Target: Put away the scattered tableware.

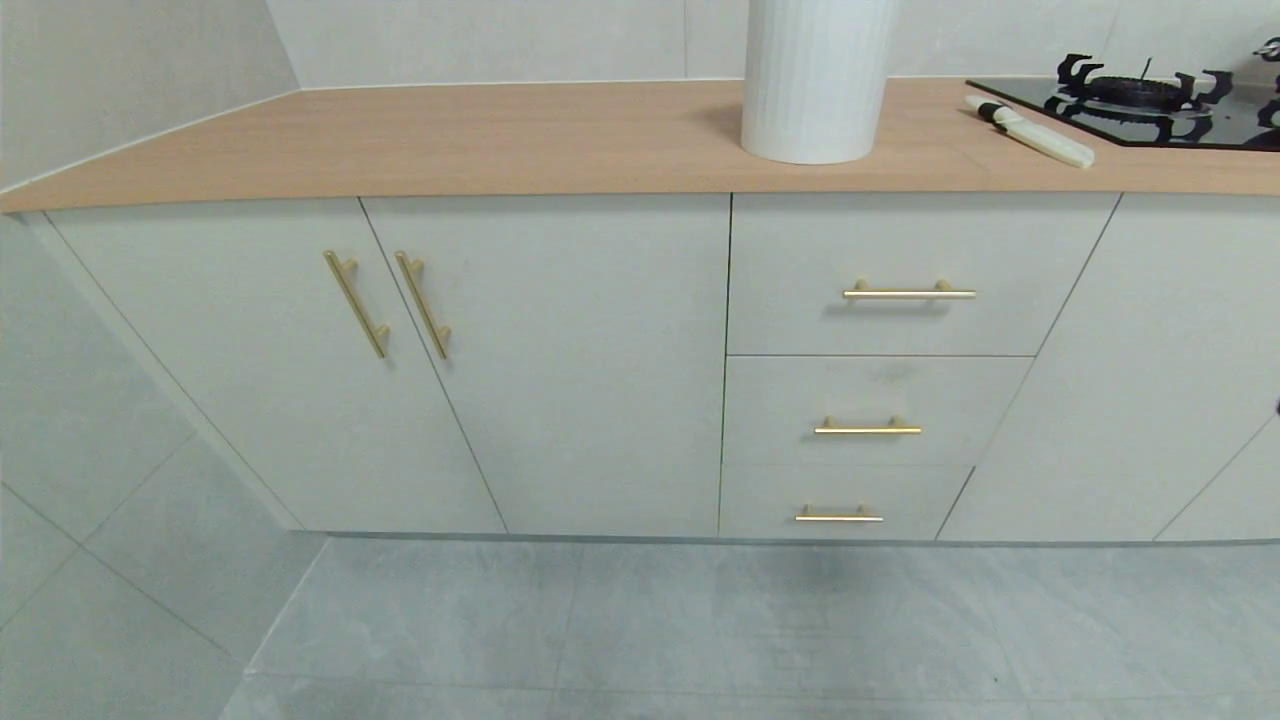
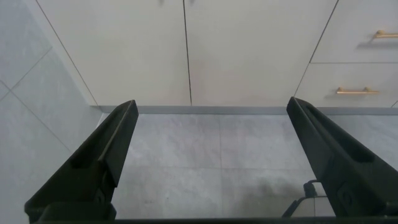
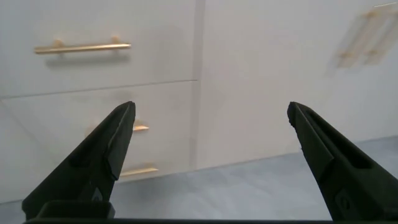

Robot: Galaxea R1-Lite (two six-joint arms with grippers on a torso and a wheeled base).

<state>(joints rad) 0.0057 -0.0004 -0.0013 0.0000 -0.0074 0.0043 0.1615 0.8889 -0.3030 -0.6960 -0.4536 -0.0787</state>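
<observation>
Lying at the right end of the wooden surface (image 1: 500,140), in the head view, is a pale knife (image 1: 1030,131) with a black band, just beside the black gas hob (image 1: 1150,100); a ribbed white container (image 1: 815,80) stands near it. Below are two cabinet doors (image 1: 560,350) and a stack of three drawers (image 1: 880,390) with gold bar handles (image 1: 909,293). The left wrist view looks along the grey tiled floor (image 2: 217,155) to the foot of the doors, the left hand (image 2: 211,106) spread wide and holding nothing. The right wrist view faces the drawer fronts, the right hand (image 3: 209,107) likewise wide open and empty. The knife lies up on the surface, while both hands are down before the cabinet fronts, touching nothing.
</observation>
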